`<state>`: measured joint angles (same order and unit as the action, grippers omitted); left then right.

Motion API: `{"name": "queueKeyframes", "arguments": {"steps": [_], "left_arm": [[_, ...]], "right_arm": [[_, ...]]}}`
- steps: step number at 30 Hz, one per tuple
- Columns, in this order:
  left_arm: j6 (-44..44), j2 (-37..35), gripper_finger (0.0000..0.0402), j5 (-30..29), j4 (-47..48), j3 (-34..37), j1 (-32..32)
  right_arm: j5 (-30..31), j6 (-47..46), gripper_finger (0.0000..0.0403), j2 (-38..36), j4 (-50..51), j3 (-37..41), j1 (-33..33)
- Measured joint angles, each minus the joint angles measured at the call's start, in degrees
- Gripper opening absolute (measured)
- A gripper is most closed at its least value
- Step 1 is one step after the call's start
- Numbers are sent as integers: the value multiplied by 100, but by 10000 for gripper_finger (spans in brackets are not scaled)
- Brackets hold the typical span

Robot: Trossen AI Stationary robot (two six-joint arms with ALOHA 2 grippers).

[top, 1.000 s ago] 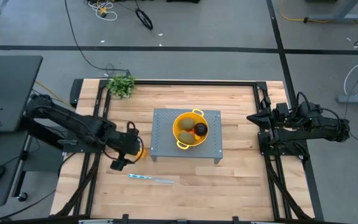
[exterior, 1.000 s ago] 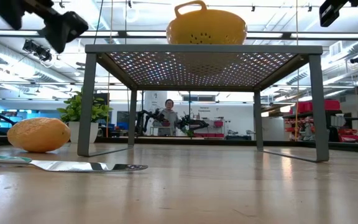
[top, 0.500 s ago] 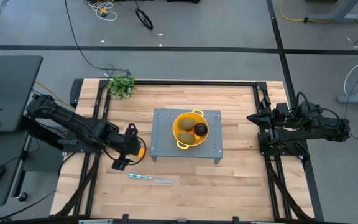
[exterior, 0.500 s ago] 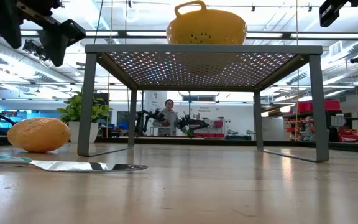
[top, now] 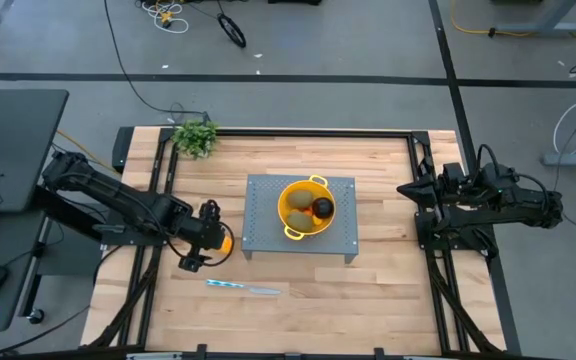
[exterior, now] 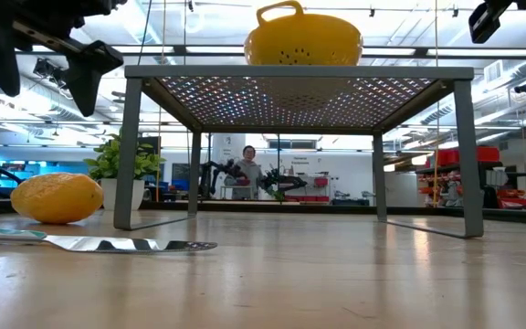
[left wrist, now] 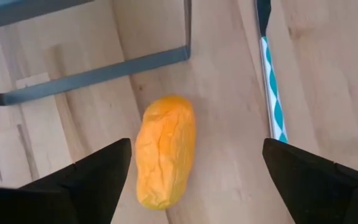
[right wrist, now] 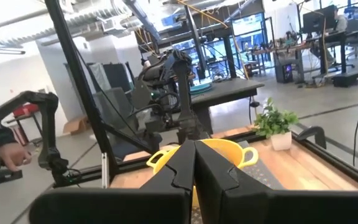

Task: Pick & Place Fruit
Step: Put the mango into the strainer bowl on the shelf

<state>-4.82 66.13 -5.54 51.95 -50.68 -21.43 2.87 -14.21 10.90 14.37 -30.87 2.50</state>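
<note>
While the left gripper (left wrist: 191, 171) hovers over the yellow-orange fruit (left wrist: 165, 150) (jaws spread wide, empty), the right gripper (right wrist: 194, 168) waits, jaws closed.

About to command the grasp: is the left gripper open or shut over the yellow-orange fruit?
Open. The left gripper has its fingers spread wide, the yellow-orange fruit lying untouched on the table between them.

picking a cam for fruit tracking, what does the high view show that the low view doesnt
Only the high view shows inside the yellow colander: two brownish-green ovals and a small dark fruit. It also shows the right end effector, shut, waiting at the table's right edge.

Only the low view shows the table's underside and a person in the room beyond.

Both show the left end effector, open above the yellow-orange fruit, the knife, the plant and the grey perforated table.
</note>
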Motion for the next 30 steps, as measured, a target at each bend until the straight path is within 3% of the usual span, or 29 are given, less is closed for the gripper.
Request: {"name": "queueKeyframes", "arguments": {"steps": [13,25,30], "left_arm": [[-21,0,368,-120,-37,9,0],[2,-210,368,-1,-643,1038,34],[223,-330,368,-170,-804,1000,251]], "right_arm": [[2,638,15,0,0,0,-1],[2,675,15,2,3,0,-2],[4,675,15,20,5,0,0]]}}
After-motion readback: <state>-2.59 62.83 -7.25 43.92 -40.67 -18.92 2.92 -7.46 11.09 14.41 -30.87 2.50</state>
